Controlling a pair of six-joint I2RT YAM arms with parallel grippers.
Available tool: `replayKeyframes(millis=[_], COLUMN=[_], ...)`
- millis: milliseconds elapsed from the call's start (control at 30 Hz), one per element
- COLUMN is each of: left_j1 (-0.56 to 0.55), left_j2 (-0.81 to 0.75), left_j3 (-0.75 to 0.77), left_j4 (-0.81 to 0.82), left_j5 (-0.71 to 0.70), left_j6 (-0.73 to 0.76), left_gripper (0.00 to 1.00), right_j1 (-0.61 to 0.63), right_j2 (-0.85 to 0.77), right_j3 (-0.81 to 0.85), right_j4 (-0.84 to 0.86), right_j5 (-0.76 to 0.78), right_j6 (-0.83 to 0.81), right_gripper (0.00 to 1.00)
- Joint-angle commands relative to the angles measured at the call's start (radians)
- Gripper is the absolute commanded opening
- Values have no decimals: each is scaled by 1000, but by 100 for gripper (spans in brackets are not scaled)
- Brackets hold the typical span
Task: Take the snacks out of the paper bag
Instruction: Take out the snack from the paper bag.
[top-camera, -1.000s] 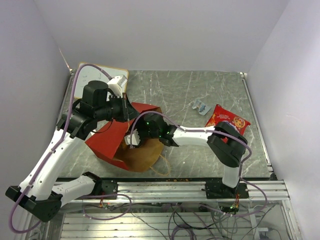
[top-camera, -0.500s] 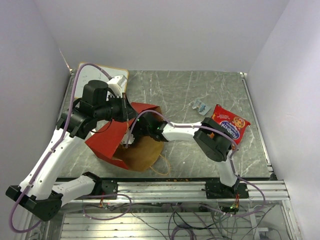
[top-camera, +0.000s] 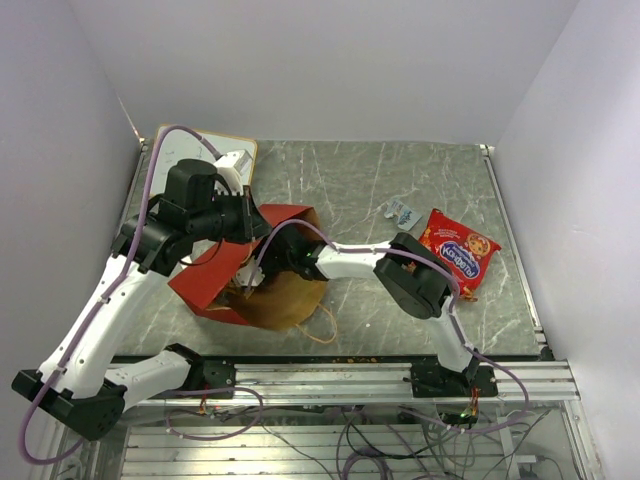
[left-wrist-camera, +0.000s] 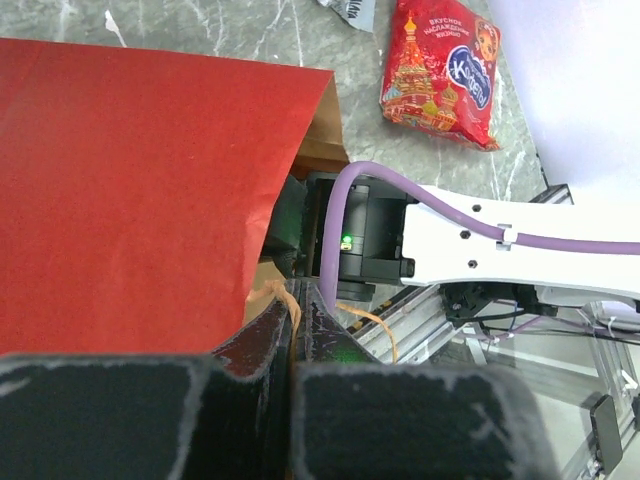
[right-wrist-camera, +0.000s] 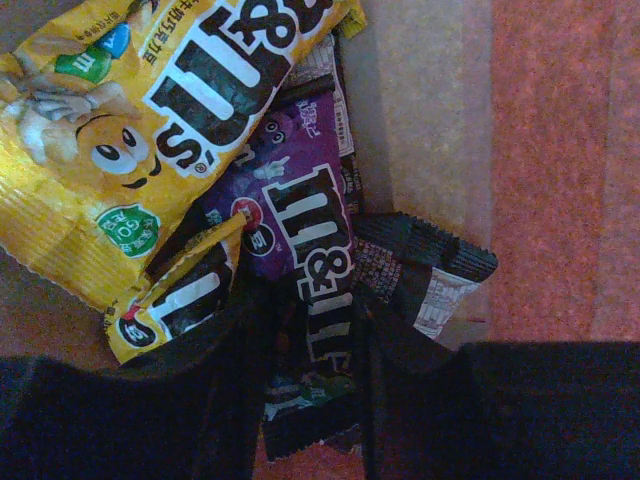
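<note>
Right fingers are sitting deep inside the paper bag, narrowly parted astride a purple m&m's packet, with a yellow m&m's packet lying just beside. Left fingers are pinching the bag's cord handle. A red Cyrillic-lettered snack bag is lying on the worktop.

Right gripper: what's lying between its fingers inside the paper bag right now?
In the right wrist view, the purple packet lies between the fingers of the right gripper, next to the yellow packet.

Grey marbled worktop; red paper bag lying left; red snack bag and small wrapper right; white board in the far-left corner.
</note>
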Motion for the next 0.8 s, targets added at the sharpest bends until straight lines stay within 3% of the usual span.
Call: replayKeyframes(millis=[0, 133, 333, 767], left_j1=[-11, -10, -11, -11], left_j2=[-4, 12, 6, -27], left_j3=[45, 60, 35, -7], left_j4=[16, 6, 54, 106], left_j5=[10, -16, 3, -13], left_j6=[-2, 1, -12, -16], left_gripper=[7, 7, 7, 7], right_j1=[2, 2, 4, 24], right_j2=[15, -11, -120, -424], right_j3=[5, 8, -40, -213], right_j4=[-12, -27, -31, -55], right_j5=[53, 67, 75, 115], right_j6=[-1, 17, 66, 279], right_gripper=[31, 12, 0, 0])
